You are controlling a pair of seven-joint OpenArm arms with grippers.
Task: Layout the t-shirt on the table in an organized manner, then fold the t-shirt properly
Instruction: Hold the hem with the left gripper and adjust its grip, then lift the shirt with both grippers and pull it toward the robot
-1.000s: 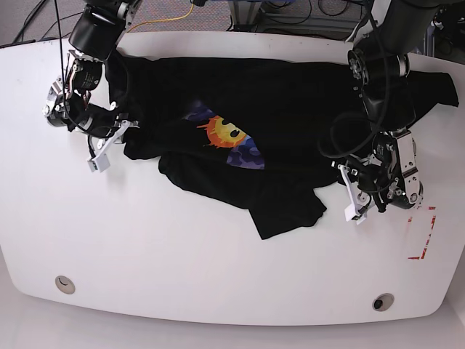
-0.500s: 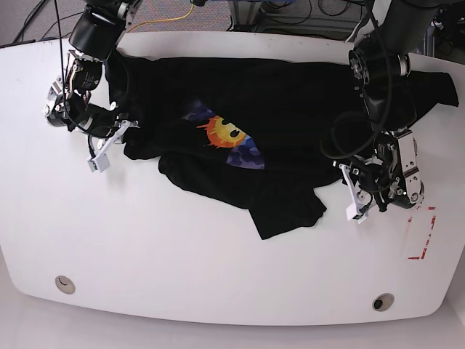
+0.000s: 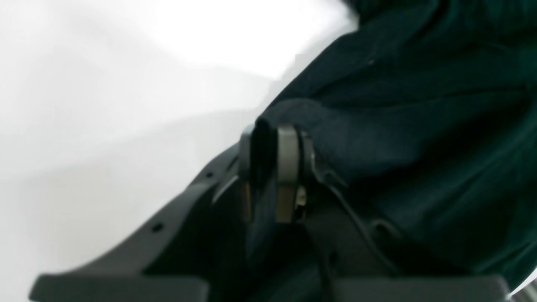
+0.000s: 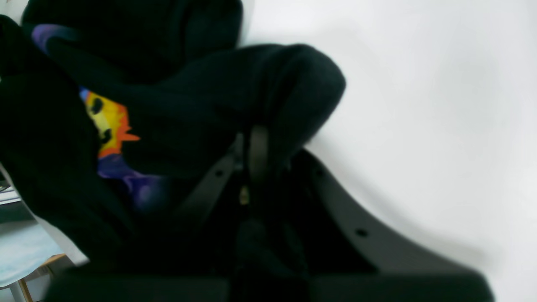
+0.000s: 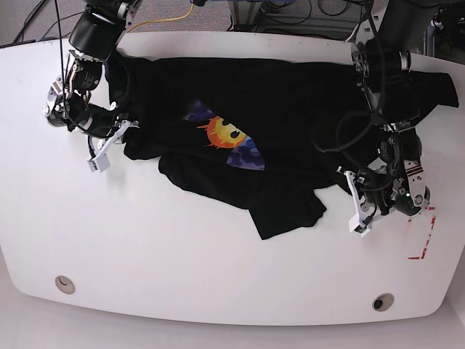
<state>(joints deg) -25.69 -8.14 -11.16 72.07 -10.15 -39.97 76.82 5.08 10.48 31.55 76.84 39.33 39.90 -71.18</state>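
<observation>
**Both grippers pinching the t-shirt's edges**

Base view: you are looking at the t-shirt (image 5: 269, 123) lying crumpled across the far half of the table (image 5: 182, 269), its sun face print turned up. Your right gripper (image 5: 112, 138) is sitting at the cloth's edge on this view's left; your left gripper (image 5: 361, 207) is sitting at the hem on this view's right, with a loose flap of cloth lying just beside it, toward the table's middle. A red tape outline (image 5: 423, 236) is lying just beyond the left gripper, on the side away from the shirt.

Left wrist view: your left gripper (image 3: 272, 167) is pressing its jaws nearly together on a raised fold of the t-shirt (image 3: 419, 126). The rest of the cloth is spreading away to one side of the fingers, bare table (image 3: 105, 105) to the other.

Right wrist view: your right gripper (image 4: 251, 155) is standing fully closed, with a rounded hump of the t-shirt (image 4: 251, 96) bulging just ahead of its fingertips. The printed face is showing off to the side of the jaws, white table (image 4: 419, 105) opposite.
</observation>
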